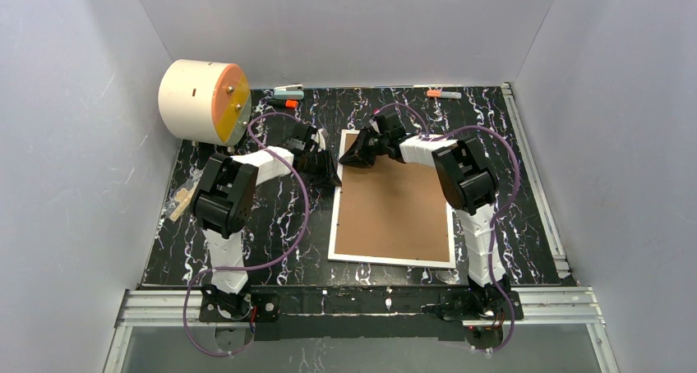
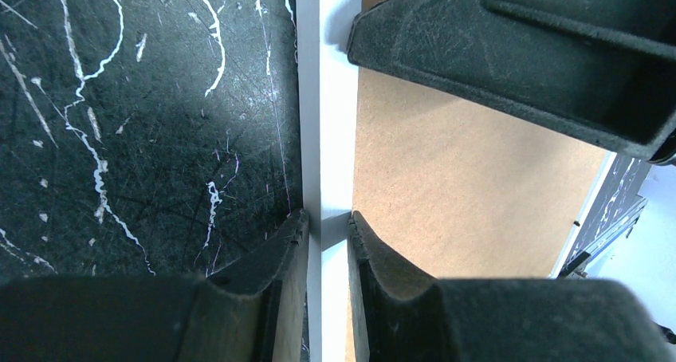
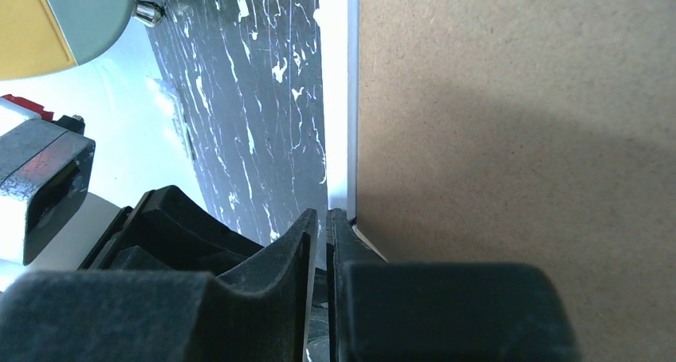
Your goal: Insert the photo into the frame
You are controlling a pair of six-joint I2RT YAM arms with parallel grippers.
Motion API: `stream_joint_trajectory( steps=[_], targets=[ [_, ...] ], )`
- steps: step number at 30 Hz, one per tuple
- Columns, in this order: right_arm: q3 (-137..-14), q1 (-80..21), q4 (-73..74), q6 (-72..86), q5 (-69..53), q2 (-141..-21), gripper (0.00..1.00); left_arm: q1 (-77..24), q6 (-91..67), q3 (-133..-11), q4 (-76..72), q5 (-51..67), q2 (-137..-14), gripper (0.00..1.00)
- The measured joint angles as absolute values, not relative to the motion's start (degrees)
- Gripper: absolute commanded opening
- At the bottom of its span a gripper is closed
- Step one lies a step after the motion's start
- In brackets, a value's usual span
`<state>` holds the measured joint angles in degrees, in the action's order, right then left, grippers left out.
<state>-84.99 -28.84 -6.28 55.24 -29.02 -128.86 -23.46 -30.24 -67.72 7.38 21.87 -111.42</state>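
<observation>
The frame [image 1: 393,204] lies face down on the black marbled table, its brown board back up and its white rim all round. My left gripper [image 1: 332,174] is at the frame's left rim near the far corner. In the left wrist view it [image 2: 328,217] is shut on the white rim [image 2: 327,99], one finger on the table side and one on the board side. My right gripper [image 1: 352,157] reaches to the left rim, a little short of the far-left corner. In the right wrist view it [image 3: 323,214] is pinched almost shut at the rim [image 3: 339,99], short of that corner. The photo is out of view.
A white cylinder with an orange face [image 1: 201,100] stands at the back left. Markers [image 1: 289,91] [image 1: 444,94] lie along the back edge. Pale wooden pieces [image 1: 182,199] lie at the left edge. The right gripper's finger [image 2: 518,43] hangs close over the left one.
</observation>
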Motion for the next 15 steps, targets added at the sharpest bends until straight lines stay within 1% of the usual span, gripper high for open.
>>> stream_joint_trajectory(
  steps=[15],
  targets=[
    [-83.13,-28.69,-8.01,53.56,-28.8,-128.29,0.18,-23.46,-30.22,-67.9,7.64,21.87,-111.57,0.14]
  ],
)
